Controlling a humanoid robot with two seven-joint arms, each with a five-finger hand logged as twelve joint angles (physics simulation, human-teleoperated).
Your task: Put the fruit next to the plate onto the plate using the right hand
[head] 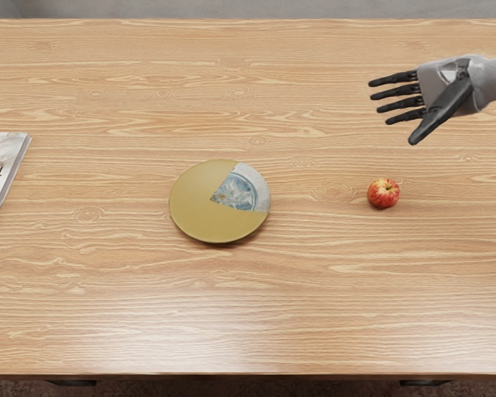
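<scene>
Trouble is to be expected chiefly from the apple (383, 193), which is round and is judged likely to roll if it is nudged from the side before it is enclosed; it could be knocked farther from the plate (200, 211) or along the table (331, 314). If it is grasped too shallowly, it could also be dropped in transit, since the plate is set well apart from it, toward the picture's left. The right hand (422, 93) is held released beyond the apple and a little to its right, with fingers (394, 81) spread and nothing grasped; no contact is made yet. The apple is seen as small and red with a yellowish patch, and it is rested on bare wood. A magazine (2, 174) is laid at the left edge, away from the likely path.
</scene>
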